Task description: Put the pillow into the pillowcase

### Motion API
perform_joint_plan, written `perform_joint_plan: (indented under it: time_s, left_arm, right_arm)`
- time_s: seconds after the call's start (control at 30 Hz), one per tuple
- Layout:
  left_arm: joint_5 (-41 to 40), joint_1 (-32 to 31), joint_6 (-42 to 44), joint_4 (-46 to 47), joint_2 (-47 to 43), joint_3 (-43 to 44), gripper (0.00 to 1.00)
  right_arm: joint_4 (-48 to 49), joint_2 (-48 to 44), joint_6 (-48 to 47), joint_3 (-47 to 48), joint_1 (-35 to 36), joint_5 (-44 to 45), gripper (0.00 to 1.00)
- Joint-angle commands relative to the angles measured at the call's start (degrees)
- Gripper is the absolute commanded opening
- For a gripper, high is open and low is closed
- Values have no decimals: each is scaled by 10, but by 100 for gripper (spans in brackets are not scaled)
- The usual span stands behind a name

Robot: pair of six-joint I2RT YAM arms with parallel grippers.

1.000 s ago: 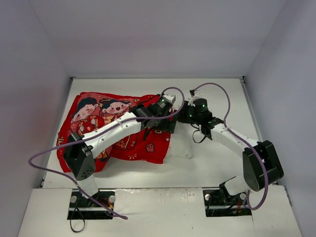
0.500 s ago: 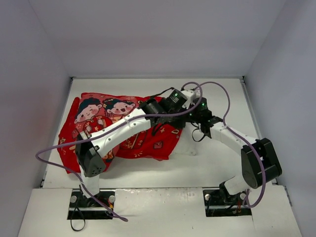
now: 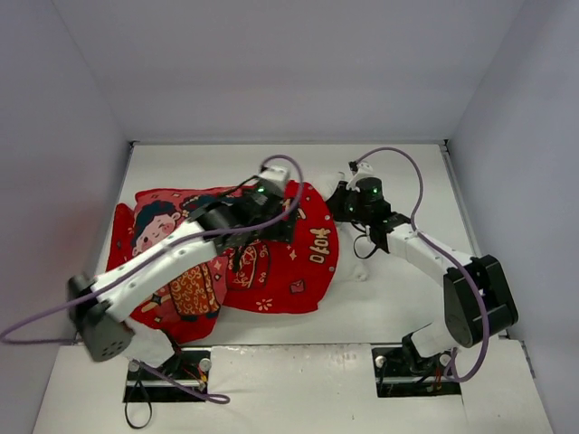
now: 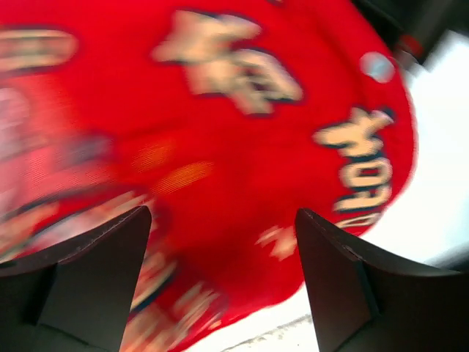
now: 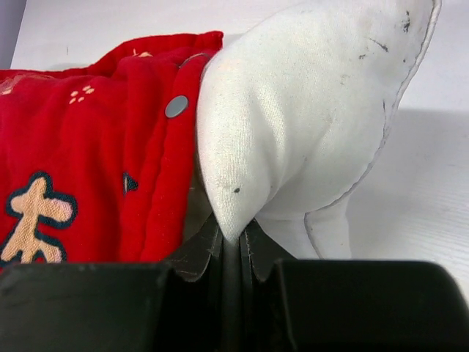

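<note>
Pillowcase (image 3: 303, 262): bright red, printed side up, spread over the 9 o'clock half of the table (image 3: 398, 298). A cartoon figure lies toward its 9 o'clock end. Gold characters lie toward its 3 o'clock end, where the cover bulges.
Pillow (image 3: 351, 264): plain white. In the top view only a small part shows, sticking out at the pillowcase's 3 o'clock edge. In the right wrist view a plump white corner (image 5: 308, 110) bulges out beside the red hem. How much lies inside the cover cannot be told.
Snap button (image 5: 176, 106): grey and round, on the hem of the pillowcase, just beside the pillow.
Right tool (image 3: 342, 206): at the pillowcase's 2 o'clock corner. In its wrist view it is narrow, jaws pinched together on a fold of the white pillow.
Left tool (image 3: 276, 226): over the middle of the pillowcase, its arm reaching across the cover from 7 o'clock. In its wrist view it stands wide, the two dark fingers (image 4: 88, 271) well apart with nothing between them. The red print below them is blurred, and whether they touch it cannot be told.
Table: white; the pillow's corner rests on it.
</note>
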Motion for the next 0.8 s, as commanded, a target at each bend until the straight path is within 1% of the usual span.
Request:
perform_joint_plan:
  time_s: [0.0, 0.03, 0.1, 0.13, 0.17, 0.2, 0.23, 0.27, 0.3, 0.33, 0.37, 0.4, 0.43, 0.5, 0.53, 0.57, 0.63, 0.67, 0.7, 0.73, 0.77]
  left_arm:
    - [-160, 7, -52, -52, -113, -26, 76]
    - [-154, 27, -68, -72, -122, -45, 76]
    - [-110, 62, -82, -74, -132, -94, 76]
    - [-91, 92, -92, -67, -120, -104, 76]
    - [-81, 100, -87, -60, -108, -108, 76]
    - [-82, 106, -71, -32, -92, -108, 76]
    - [-84, 111, -32, -16, -55, -100, 76]
    - [-73, 128, -11, 4, -35, -88, 76]
    - [-57, 141, 17, 43, -14, -75, 76]
    - [-39, 156, 26, 59, 29, -35, 76]
    - [-19, 188, 33, 74, 52, -9, 76]
    - [19, 203, 41, 90, 76, 20, 76]
    - [31, 215, 45, 92, 124, 90, 76]
    - [49, 230, 71, 95, 171, 165, 76]
    - [55, 232, 81, 95, 216, 204, 76]
    - [61, 233, 91, 95, 236, 277, 75]
    - [85, 233, 109, 94, 280, 344, 76]
    - [98, 233, 110, 94, 285, 391, 76]
    - [103, 233, 105, 94, 284, 405, 76]
    - [103, 231, 103, 95, 267, 409, 76]
    - [97, 231, 101, 95, 253, 400, 76]
  right_arm:
    - [11, -42, -38, 9, -13, -3, 0]
    - [3, -44, -40, 8, -17, 1, 0]
    - [-4, -56, -39, 1, -22, 18, 0]
    - [-11, -62, -36, -4, -26, 24, 0]
    - [-15, -76, -32, -8, -29, 31, 0]
    - [-19, -83, -28, -18, -30, 44, 0]
    - [-29, -91, -25, -23, -32, 51, 0]
    - [-34, -105, -23, -27, -34, 56, 0]
    - [-38, -112, -21, -38, -34, 62, 0]
    - [-47, -120, -17, -43, -34, 65, 0]
    - [-54, -133, -14, -48, -35, 66, 0]
    - [-68, -140, -12, -59, -35, 73, 0]
    - [-74, -156, -9, -64, -35, 75, 0]
    - [-90, -173, -5, -75, -35, 85, 0]
    - [-99, -191, -5, -86, -35, 87, 0]
    - [-103, -199, -4, -92, -34, 87, 0]
    - [-116, -218, -9, -99, -32, 74, 0]
    - [-120, -224, -23, -97, -31, 69, 0]
    - [-127, -231, -33, -91, -31, 67, 2]
    - [-136, -243, -46, -84, -31, 66, 6]
    - [-139, -250, -61, -64, -30, 64, 20]
